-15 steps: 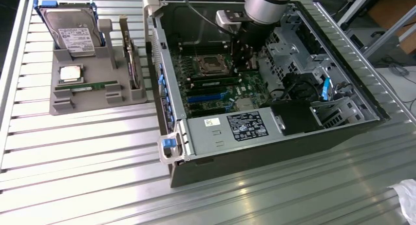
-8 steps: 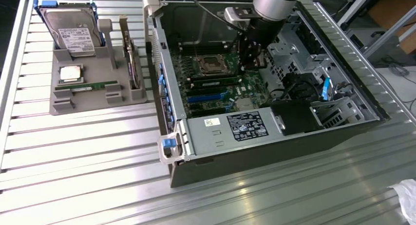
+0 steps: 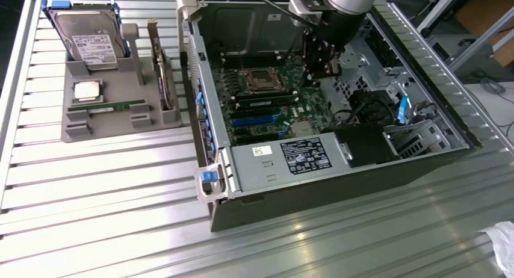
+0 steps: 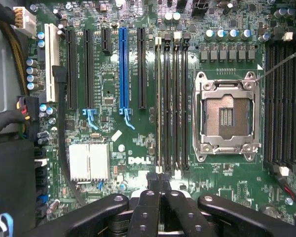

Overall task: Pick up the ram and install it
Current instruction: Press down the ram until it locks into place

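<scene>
White "DELL" lettering (image 4: 137, 160) on green motherboard (image 4: 113, 84)

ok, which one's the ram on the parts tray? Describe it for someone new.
Find the grey parts tray on the exterior view's left of the open computer case. On it, just in front of the square silver processor chip, sits the ram: a long, thin green stick, unlike the big silver hard drive behind.
</scene>
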Controlling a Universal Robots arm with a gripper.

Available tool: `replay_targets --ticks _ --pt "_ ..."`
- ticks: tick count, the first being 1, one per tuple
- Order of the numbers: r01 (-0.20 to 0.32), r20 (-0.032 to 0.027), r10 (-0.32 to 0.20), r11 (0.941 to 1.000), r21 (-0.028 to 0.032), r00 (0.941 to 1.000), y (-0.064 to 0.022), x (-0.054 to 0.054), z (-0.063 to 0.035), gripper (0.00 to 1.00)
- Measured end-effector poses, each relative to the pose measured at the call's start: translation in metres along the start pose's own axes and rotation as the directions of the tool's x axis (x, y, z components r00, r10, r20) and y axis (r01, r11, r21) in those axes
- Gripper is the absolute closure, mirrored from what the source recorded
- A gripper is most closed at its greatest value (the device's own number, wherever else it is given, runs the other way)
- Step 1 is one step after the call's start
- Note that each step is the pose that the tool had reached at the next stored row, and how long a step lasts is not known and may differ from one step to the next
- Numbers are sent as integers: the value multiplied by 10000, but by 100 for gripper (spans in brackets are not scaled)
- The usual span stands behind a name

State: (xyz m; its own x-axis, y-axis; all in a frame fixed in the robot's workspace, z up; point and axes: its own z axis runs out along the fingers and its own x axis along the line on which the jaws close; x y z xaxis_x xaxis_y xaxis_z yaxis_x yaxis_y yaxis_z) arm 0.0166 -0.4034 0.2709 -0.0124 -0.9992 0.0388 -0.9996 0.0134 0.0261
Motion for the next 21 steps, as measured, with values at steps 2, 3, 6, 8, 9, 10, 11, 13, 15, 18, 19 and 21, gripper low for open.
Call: replay_targets --ticks 2,3,6,8,9,10,11,13,15,18,19,21 --pt "-1 1 1 10000 0 10000 -58 -1 -75 89" --pt "-1 -1 1 10000 0 10000 -83 -1 -105 89" --pt "-1 1 1 10000 1 10000 -136 0 -165 89" --pt "-1 0 1 10000 0 10000 -155 2 -207 89" --pt "-1 -1 1 10000 0 10000 -164 2 -235 89" --pt "-1 -1 1 10000 0 10000 -169 3 -251 89" --pt "-1 0 1 10000 0 10000 -174 4 -272 89" --pt "-1 0 1 10000 0 10000 -177 4 -294 89" --pt "-1 2 1 10000 0 10000 -179 5 -314 89" --pt "-1 0 1 10000 0 10000 -180 5 -315 89" --pt "-1 0 1 10000 0 10000 -180 5 -315 89" --pt "-1 0 1 10000 0 10000 -180 5 -315 89"
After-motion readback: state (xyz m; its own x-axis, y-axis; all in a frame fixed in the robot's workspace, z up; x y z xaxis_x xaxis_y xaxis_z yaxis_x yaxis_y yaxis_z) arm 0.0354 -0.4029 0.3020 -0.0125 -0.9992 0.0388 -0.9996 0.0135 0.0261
